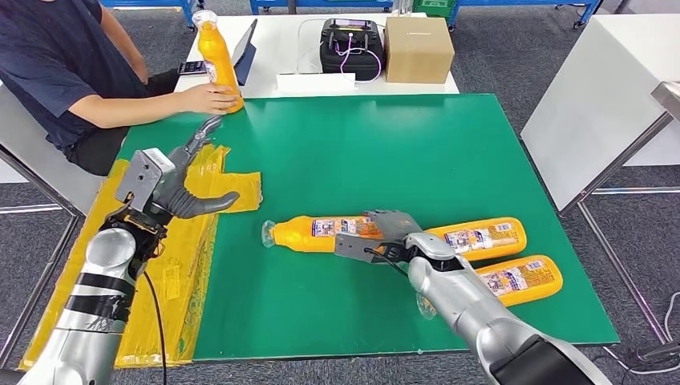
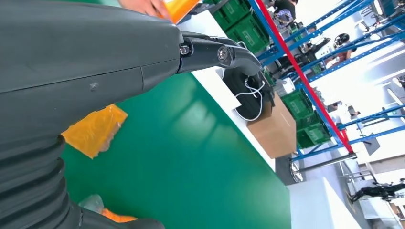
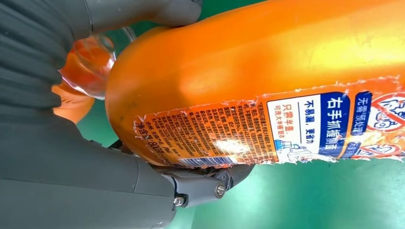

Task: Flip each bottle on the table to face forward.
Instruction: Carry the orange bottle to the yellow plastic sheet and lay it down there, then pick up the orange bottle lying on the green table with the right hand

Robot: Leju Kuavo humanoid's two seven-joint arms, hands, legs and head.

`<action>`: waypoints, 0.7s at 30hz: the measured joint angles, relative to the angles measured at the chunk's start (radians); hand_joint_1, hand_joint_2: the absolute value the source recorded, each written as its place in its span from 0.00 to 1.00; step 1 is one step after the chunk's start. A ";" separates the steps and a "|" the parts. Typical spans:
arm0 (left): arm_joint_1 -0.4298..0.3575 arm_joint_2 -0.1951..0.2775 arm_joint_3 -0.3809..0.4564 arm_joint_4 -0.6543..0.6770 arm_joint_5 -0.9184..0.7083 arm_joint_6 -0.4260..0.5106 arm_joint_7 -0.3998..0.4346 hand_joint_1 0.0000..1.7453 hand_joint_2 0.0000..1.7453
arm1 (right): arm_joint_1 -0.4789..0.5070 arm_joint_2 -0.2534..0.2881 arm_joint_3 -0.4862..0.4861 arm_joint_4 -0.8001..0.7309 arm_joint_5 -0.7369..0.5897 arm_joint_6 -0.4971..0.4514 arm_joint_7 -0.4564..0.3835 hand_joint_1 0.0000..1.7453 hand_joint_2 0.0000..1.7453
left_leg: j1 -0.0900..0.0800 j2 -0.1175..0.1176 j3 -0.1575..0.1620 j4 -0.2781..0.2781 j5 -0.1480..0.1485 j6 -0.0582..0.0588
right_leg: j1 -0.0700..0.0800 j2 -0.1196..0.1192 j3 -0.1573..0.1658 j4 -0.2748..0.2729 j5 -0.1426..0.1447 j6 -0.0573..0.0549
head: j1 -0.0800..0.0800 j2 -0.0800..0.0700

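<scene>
3 bottles (image 1: 325, 233) (image 1: 481, 237) (image 1: 521, 279) lying on mat (image 1: 385, 152) front-right; 4th bottle (image 1: 218, 56) upright at rear-left corner; box (image 1: 418, 48) behind mat.

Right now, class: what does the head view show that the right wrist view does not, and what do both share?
Head view alone: a person's hand holding an upright bottle, two more lying bottles, the left hand, the cardboard box. Right wrist view alone: the label's small print. Both: the right hand gripping a lying orange bottle on the green mat.
</scene>
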 joint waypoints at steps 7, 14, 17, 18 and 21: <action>0.077 -0.025 0.039 -0.056 0.265 -0.016 0.084 0.00 0.00 | 0.045 0.016 -0.038 -0.023 -0.008 -0.209 0.027 1.00 1.00 | 0.000 0.000 -0.001 0.000 0.000 0.000 | 0.000 0.000 0.001 0.000 0.000 0.000 | 0.000 0.000; 0.241 -0.093 0.148 -0.229 0.377 0.073 0.078 0.00 1.00 | 0.219 0.048 -0.228 -0.364 -0.108 -0.331 0.013 1.00 1.00 | 0.000 -0.003 -0.012 0.000 0.000 0.000 | 0.000 -0.002 -0.010 0.000 0.000 0.000 | 0.000 0.000; 0.285 -0.126 0.178 -0.281 0.399 0.096 0.075 0.00 1.00 | 0.300 0.070 -0.293 -0.548 -0.147 -0.353 -0.033 1.00 1.00 | 0.000 -0.003 -0.015 0.000 0.000 0.000 | 0.000 -0.002 -0.013 0.000 0.000 0.000 | 0.000 0.000; 0.298 -0.135 0.183 -0.295 0.401 0.098 0.075 0.00 1.00 | 0.324 0.076 -0.307 -0.610 -0.153 -0.355 -0.040 1.00 1.00 | 0.000 -0.003 -0.015 0.000 0.000 0.000 | 0.000 -0.002 -0.013 0.000 0.000 0.000 | 0.000 0.000; 0.329 -0.156 0.189 -0.322 0.418 0.096 0.087 0.00 1.00 | 0.383 0.088 -0.326 -0.760 -0.165 -0.357 -0.053 1.00 1.00 | 0.000 -0.003 -0.016 0.000 0.000 0.000 | 0.000 -0.002 -0.014 0.000 0.000 0.000 | 0.000 0.000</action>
